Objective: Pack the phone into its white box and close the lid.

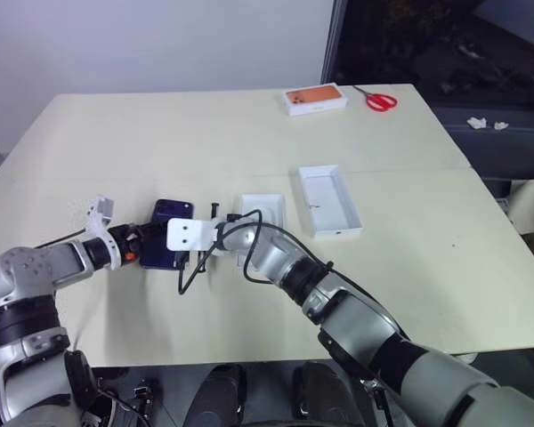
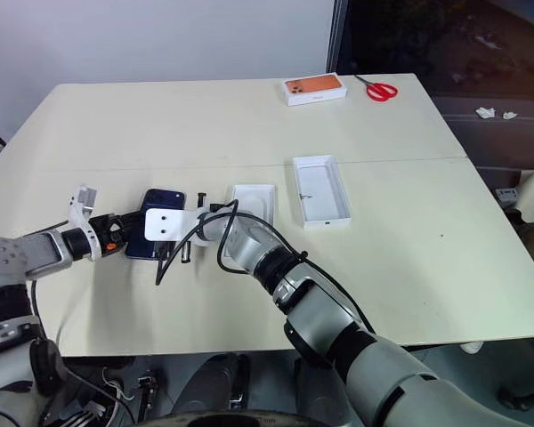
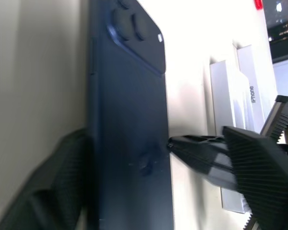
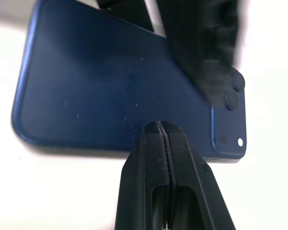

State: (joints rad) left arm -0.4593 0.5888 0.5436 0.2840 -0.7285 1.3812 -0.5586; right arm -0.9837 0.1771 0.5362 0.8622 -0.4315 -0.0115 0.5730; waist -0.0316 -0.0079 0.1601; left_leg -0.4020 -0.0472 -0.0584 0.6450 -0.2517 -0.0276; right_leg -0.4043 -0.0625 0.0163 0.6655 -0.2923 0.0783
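On the table's left part, the phone lies flat. Left gripper brackets its edges, not yet clamped; right gripper, pressed shut, braces one side. Squeeze evenly before lifting toward the white box.

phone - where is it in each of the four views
Left eye view: phone left of centre, between the two hands.
Right eye view: left of centre, same spot.
Left wrist view: a tall dark slab through the middle.
Right wrist view: across the upper half, behind the shut right hand.
Shared landmark: the phone's camera bump.
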